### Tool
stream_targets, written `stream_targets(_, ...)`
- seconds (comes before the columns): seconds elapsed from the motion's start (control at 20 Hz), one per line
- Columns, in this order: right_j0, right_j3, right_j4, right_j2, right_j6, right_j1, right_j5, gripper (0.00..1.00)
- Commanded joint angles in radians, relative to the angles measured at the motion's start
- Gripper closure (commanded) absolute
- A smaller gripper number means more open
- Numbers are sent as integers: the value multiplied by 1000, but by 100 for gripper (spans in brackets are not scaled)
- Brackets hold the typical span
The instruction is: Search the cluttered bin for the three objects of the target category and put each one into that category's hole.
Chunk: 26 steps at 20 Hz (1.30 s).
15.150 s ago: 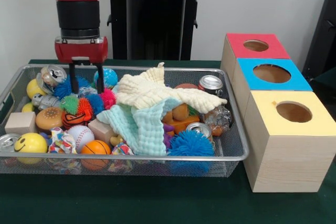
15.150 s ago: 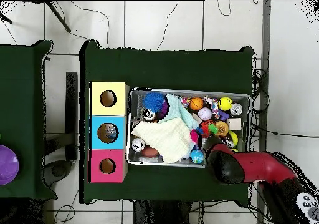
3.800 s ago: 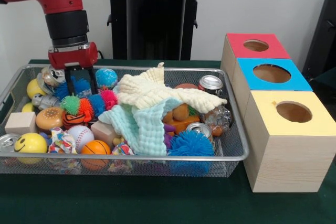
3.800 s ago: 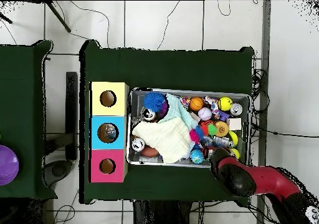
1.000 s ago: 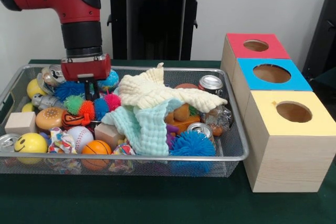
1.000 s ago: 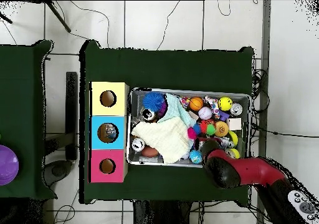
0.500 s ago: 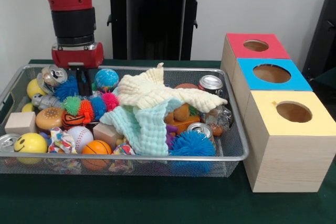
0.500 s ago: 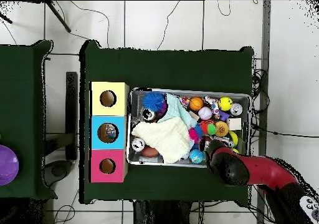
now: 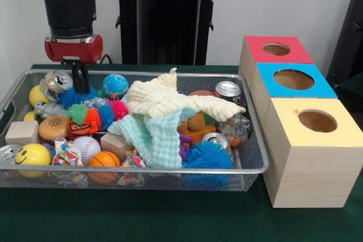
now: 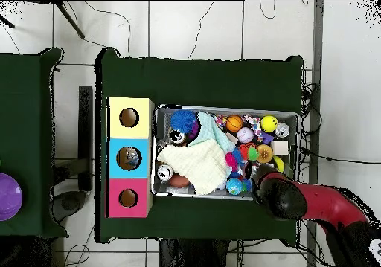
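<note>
The silver wire-mesh bin (image 9: 249, 162) sat on the dark green desk (image 9: 170, 219), crowded with toys, cans and cloths. We saw the black-fingered end effector (image 9: 79, 77) of the red and black arm (image 9: 69, 12) hanging over the bin's far left corner in the front view, its tips close above a blue spiky ball (image 9: 76, 97) and just beside a crushed silver can (image 9: 58, 80). The two fingers stood close together with nothing held between them, so we read the end effector as closed and empty. A blue-green globe ball (image 9: 115, 84) lay just to the right of it. Below these, nearer the camera, a row of small spiky balls in green, orange, blue and pink (image 9: 97, 113) ran across the bin. A burger-shaped toy (image 9: 53, 128), a white baseball (image 9: 86, 145), a small orange basketball (image 9: 103, 161) and a yellow smiley ball (image 9: 33, 155) filled the left front part. A cream muslin cloth (image 9: 170, 99) lay over a pale mint muslin cloth (image 9: 156, 137) at the middle, well apart from the end effector. A large blue spiky ball (image 9: 207, 156) rested at the front right. Beside the bin stood three wooden boxes with round holes, topped red (image 9: 275, 49), blue (image 9: 292, 79) and yellow (image 9: 317, 122). In the overhead view the arm (image 10: 312, 202) covered one corner of the bin (image 10: 223, 109).
</note>
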Motion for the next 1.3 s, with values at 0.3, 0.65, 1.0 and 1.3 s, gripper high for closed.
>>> stream_targets(0.3,116,2,-60,-60,80,58,-84,100)
stream_targets(0.65,120,4,-52,-84,71,67,-136,100)
stream_targets(1.0,80,21,-34,-58,42,74,-137,100)
stream_targets(1.3,59,42,-20,-35,42,67,-131,100)
